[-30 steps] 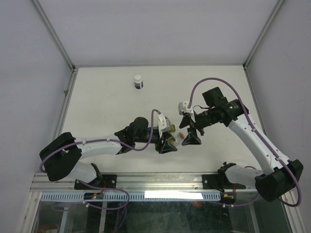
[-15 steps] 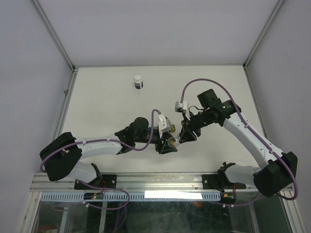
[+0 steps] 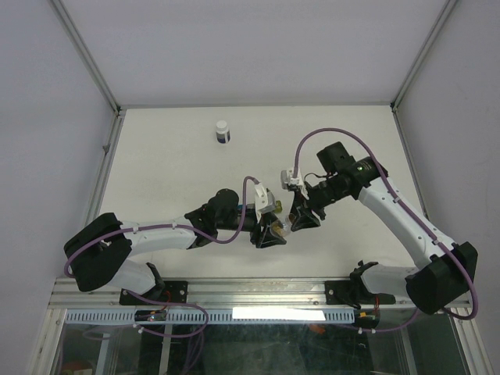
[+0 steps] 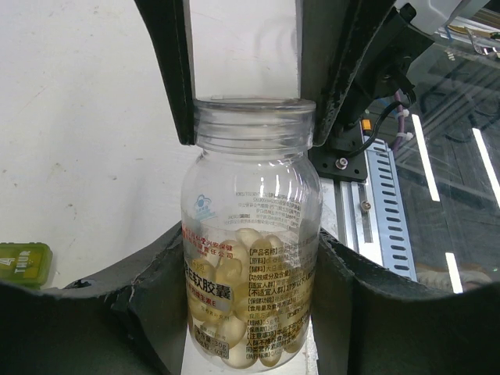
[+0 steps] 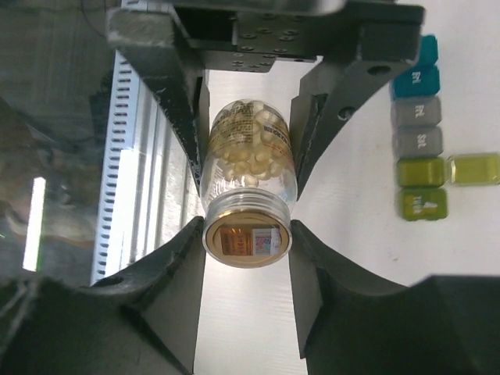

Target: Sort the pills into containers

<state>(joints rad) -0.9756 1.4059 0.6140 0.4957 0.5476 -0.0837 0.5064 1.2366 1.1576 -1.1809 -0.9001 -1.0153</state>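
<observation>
My left end effector (image 4: pixel 250 258) is clamped on the lower body of a clear, glossy plastic bottle (image 4: pixel 251 195). Its two curved black fingers press the rounded wall from either side. The bottle is cylindrical with sloping shoulders and carries a printed label in red and dark text. Heaped inside, at the end I hold, are the pills (image 4: pixel 234 269): smooth, pale cream oval pellets packed against one another.

My right end effector (image 5: pixel 247 244) meets the bottle from the opposite end and pinches its round cap (image 5: pixel 247 234). The cap is a disc with a translucent rim, a gold face and a small printed sticker, and both matte black fingers touch its rim. The bottle therefore spans the gap between my two end effectors, body in the left and cap in the right. It hangs over the matte white surface (image 3: pixel 172 172), towards the near edge.

The containers (image 5: pixel 418 141) lie on the surface off to one side of the bottle, apart from both end effectors. They form a strip of small translucent cubes with rounded corners: blue and teal, then grey, then green. A flat yellow-green square sits against one green cube; I cannot tell whether it is a folded-out lid or another compartment.

A small dark bottle with a white cap (image 3: pixel 223 131) stands upright, well apart, towards the far side.
</observation>
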